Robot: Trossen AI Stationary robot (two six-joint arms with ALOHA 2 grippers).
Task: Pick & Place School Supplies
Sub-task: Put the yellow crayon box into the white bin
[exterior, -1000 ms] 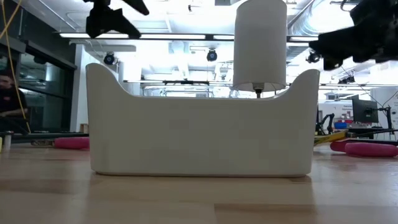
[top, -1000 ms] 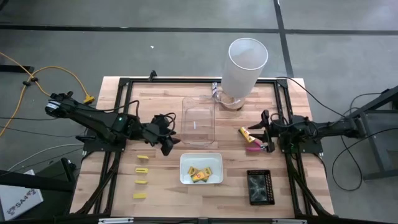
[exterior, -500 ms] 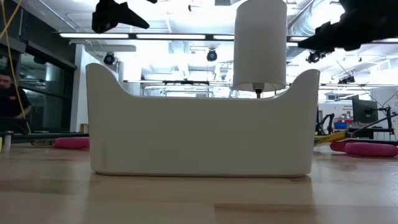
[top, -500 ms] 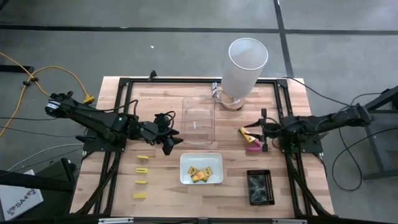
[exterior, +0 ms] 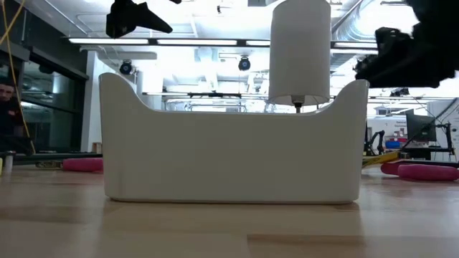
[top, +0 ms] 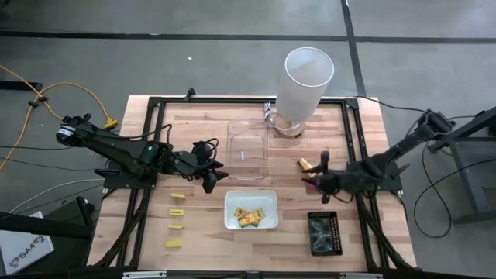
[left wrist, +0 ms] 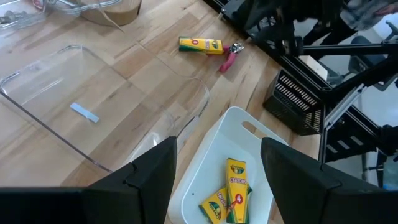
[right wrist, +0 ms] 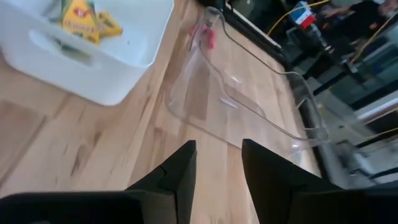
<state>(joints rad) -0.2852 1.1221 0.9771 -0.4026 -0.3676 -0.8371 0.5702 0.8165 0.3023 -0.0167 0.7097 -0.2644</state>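
A light wooden table top (top: 198, 132) framed by black rails is seen from above. A white rectangular plastic tray (top: 251, 210) stands near the front centre, and two yellow-orange crayon packets with dark print (top: 248, 215) lie inside it. Just behind it a clear rectangular plastic tray (top: 248, 150) is set, holding one small pale strip (left wrist: 84, 112). At the far edge a tall white cylinder (top: 304, 84) stands upright. A black slotted tray (top: 324, 232) sits to the right of the white tray. Four tiny plain yellow blocks (top: 177, 220) are laid in a column on the left part of the table, well apart from the trays.

One more yellow-orange packet (left wrist: 200, 45) lies on the bare wood right of the clear tray, with a pink-handled scissor-like tool (left wrist: 229, 58) just beside it.

The left gripper (top: 212, 171) is held above the table just left of the clear tray, its fingers (left wrist: 305, 171) spread apart with nothing between them. The right gripper (top: 320, 175) hangs over the packet and the pink-handled tool, partly hiding them from above; its fingers (right wrist: 272, 171) are parted by a narrow gap, and nothing is seen held. It touches neither item.
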